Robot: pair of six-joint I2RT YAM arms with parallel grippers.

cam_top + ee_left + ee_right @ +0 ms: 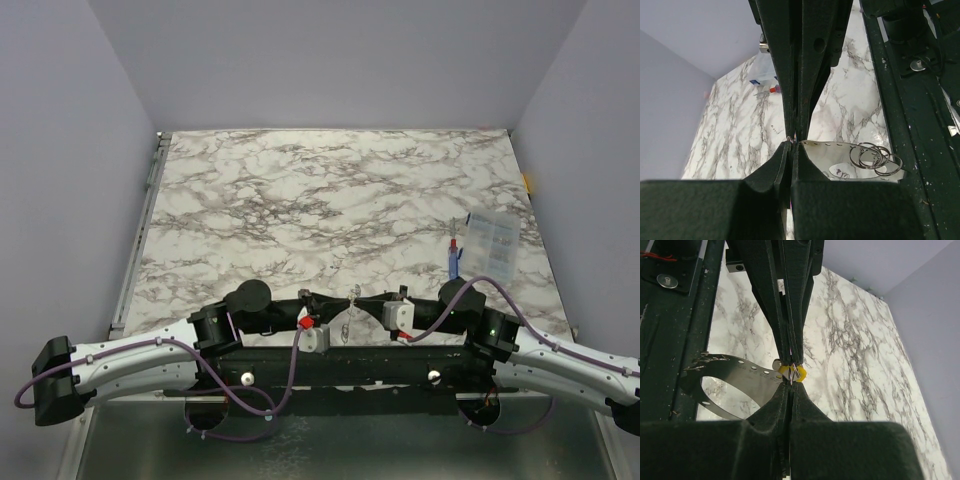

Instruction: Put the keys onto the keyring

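Near marble tabletop [330, 190] edge, left hand [791, 145]: clenched on thin silvery wire keyring [796, 136]
Right hand [791, 382]: clenched on tiny silvery metal piece [785, 370], tip-to-tip with left

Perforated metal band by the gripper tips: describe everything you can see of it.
The perforated metal band is a thin, shiny, silvery strip with a row of small round holes. It bends into an open loop; the marble table shows through it. One end runs up to where the shut left gripper and right gripper meet, beside a yellow bit; whether it is clamped cannot be told. In the left wrist view, thin wire rings sit at its other end.
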